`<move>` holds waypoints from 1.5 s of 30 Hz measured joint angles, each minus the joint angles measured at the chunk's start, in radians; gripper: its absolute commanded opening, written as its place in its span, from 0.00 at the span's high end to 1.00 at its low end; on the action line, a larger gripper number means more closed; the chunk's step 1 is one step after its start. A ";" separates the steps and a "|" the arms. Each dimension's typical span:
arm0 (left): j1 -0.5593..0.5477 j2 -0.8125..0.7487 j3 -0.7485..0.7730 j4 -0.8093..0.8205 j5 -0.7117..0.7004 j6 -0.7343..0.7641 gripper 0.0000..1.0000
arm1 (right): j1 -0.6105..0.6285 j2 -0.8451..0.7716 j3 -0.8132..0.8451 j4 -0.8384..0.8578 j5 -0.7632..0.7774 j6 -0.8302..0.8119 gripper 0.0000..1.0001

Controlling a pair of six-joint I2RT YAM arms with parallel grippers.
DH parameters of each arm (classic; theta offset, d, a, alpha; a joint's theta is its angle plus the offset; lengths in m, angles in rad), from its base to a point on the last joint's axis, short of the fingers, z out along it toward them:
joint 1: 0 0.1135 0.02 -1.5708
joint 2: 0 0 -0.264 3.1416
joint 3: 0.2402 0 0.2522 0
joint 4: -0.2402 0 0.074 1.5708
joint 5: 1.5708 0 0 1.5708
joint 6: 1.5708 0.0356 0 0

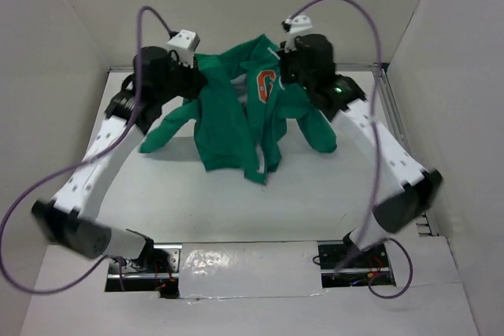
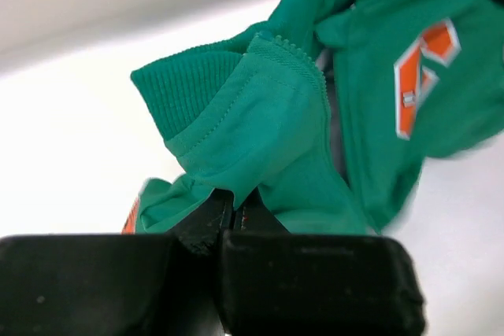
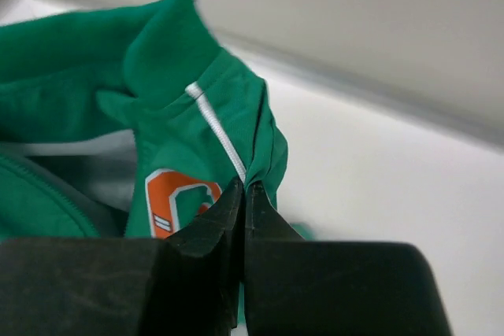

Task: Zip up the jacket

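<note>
The green jacket (image 1: 236,116) hangs lifted between both arms at the back of the table, its hem drooping to the surface. Its orange "G" patch (image 1: 266,84) faces the camera. My left gripper (image 1: 191,78) is shut on the fabric near the ribbed collar (image 2: 189,92), next to the zipper edge (image 2: 303,57). My right gripper (image 1: 285,68) is shut on the shoulder, right at the white piping (image 3: 216,131), above the patch (image 3: 177,202). The jacket front is open, with grey-white lining showing.
White walls (image 1: 465,53) enclose the table on the left, back and right. A sleeve (image 1: 319,131) hangs down on the right and another (image 1: 165,131) rests at the left. The arm bases (image 1: 354,257) sit at the near edge.
</note>
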 measured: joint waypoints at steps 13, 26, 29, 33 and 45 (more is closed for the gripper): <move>-0.132 -0.720 -0.095 0.038 0.113 0.083 1.00 | 0.284 -0.635 -0.023 -0.072 -0.020 -0.129 1.00; -0.129 -0.663 0.025 0.034 0.306 0.079 1.00 | 0.347 -0.582 0.082 -0.106 0.071 -0.079 1.00; -0.104 -0.534 -0.082 0.098 0.245 0.074 1.00 | 0.225 -0.446 0.042 -0.051 0.158 -0.003 1.00; 0.032 -0.245 -0.249 0.190 0.286 0.041 0.01 | 0.073 -0.198 -0.090 0.023 0.162 0.113 0.56; 0.238 0.268 -0.156 0.112 0.444 -0.087 0.01 | -0.046 0.251 -0.151 -0.080 0.135 0.282 0.00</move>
